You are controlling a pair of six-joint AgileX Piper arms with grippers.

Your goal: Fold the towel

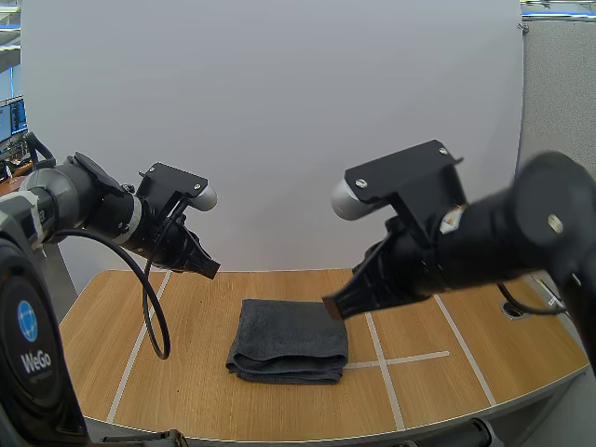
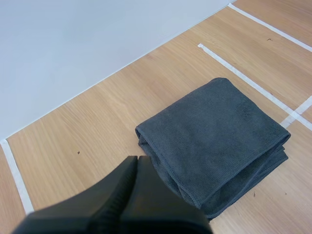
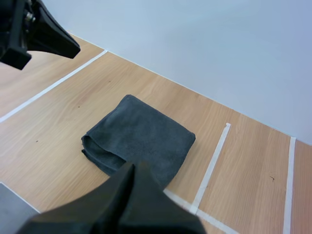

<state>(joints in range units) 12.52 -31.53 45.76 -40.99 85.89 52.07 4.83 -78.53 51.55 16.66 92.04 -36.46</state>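
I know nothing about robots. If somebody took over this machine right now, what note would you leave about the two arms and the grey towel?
Left tool: shut, empty, held in the air to the left of the towel.
Right tool: shut, empty, held in the air near the towel's far right corner.
Towel: dark grey, lying in a compact stack of layers on the wooden table, just left of the white tape lines.
Done: the towel looks folded, and neither tool touches it.
Left: probably nothing. At most, check that the layered edges sit evenly.

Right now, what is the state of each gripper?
Left gripper: shut, empty, clear of the folded dark grey towel.
Right gripper: shut, empty.
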